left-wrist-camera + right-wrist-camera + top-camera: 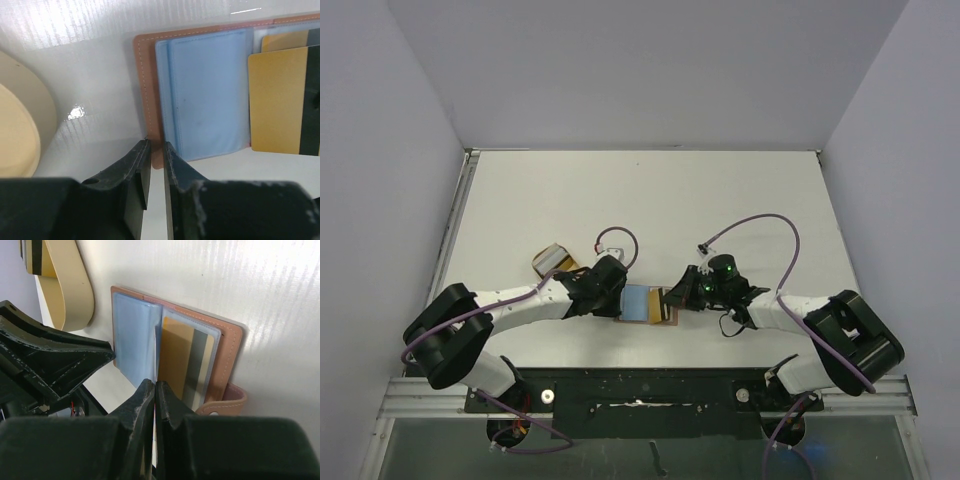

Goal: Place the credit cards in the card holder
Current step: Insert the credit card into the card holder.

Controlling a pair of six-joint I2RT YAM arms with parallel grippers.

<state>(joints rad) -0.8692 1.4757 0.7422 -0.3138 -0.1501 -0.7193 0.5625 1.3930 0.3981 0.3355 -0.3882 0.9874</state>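
The left tool [156,146] has its fingers a thin slit apart. The near corner of the card holder [147,90] sits right at their tips, and I cannot tell whether they pinch it. The holder lies open and flat on the desk [720,200], stretching ahead of this tool. Just beyond the tips is a light blue card [210,90] in a sleeve, and further right is a gold card [275,100] with a dark stripe. A pale tan case [20,135] lies off to this tool's left.

The right tool [154,384] faces it from the holder's other side. Its fingers are pressed together on the edge of a gold card with a dark stripe, held up over the holder. The closing tab [227,400] is just right of its tips.
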